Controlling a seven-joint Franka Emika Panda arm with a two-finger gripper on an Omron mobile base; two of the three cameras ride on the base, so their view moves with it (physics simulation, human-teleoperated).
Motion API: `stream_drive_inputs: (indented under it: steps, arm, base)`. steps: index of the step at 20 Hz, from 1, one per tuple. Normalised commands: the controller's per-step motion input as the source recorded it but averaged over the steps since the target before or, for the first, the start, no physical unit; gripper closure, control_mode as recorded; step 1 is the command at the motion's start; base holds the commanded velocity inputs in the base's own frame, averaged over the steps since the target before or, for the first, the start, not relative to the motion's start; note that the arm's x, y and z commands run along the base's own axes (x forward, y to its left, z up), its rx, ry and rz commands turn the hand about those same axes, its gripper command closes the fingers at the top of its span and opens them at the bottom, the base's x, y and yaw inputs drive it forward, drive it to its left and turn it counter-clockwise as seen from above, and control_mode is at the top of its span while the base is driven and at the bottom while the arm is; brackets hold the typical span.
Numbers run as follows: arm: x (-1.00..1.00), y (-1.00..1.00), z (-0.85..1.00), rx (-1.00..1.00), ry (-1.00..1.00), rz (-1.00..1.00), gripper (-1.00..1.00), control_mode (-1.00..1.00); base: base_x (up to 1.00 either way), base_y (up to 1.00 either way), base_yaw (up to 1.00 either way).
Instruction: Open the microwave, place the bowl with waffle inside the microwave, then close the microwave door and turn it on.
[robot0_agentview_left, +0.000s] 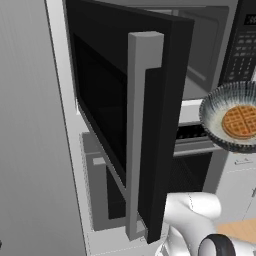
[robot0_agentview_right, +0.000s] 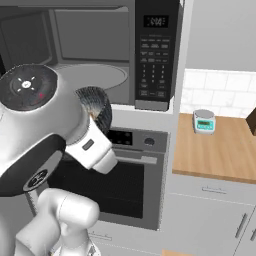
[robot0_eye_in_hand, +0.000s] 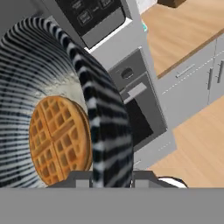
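Kitchen wall unit: microwave door (robot0_agentview_left: 125, 125) swung open, handle bar vertical. My tool (robot0_eye_in_hand: 111, 180) pinches the bowl (robot0_eye_in_hand: 100, 127) rim; bowl tipped on edge, waffle (robot0_eye_in_hand: 59, 140) facing sideways.

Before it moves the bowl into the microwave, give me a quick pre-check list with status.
1. microwave door swung open: ok.
2. Microwave cavity free of items, turntable bare: ok.
3. bowl gripped at its rim by the gripper: ok.
4. waffle in the bowl: ok, though the bowl is tilted steeply.
5. Bowl raised to the cavity opening: cannot tell; it hangs near the oven's control panel.
6. Path clear of the open door's edge: cannot tell.
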Motion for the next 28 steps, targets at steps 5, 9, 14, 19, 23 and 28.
stream_drive_inputs:
  steps: [5,9,14,19,23,28]
  arm:
    - [0.35,0.89,0.09,0.06,0.1,-0.17,1.0,-1.0]
    - [0.25,0.74,0.0,0.22,0.0,-0.32,1.0,-1.0]
    - [0.46,0.54,0.0,0.33,-0.03,-0.26,1.0,-1.0]
    - [0.61,0.35,0.0,0.39,-0.14,-0.11,1.0,-1.0]
    - [0.71,0.2,0.0,0.27,-0.01,-0.04,1.0,-1.0]
    - [0.67,0.43,0.0,0.03,-0.12,0.0,1.0,-1.0]
  base:
    - [0.0,0.0,0.0]
    - [0.0,0.0,0.0]
    - [0.0,0.0,0.0]
    - [0.0,0.0,0.0]
    - [0.0,0.0,0.0]
    - [0.0,0.0,0.0]
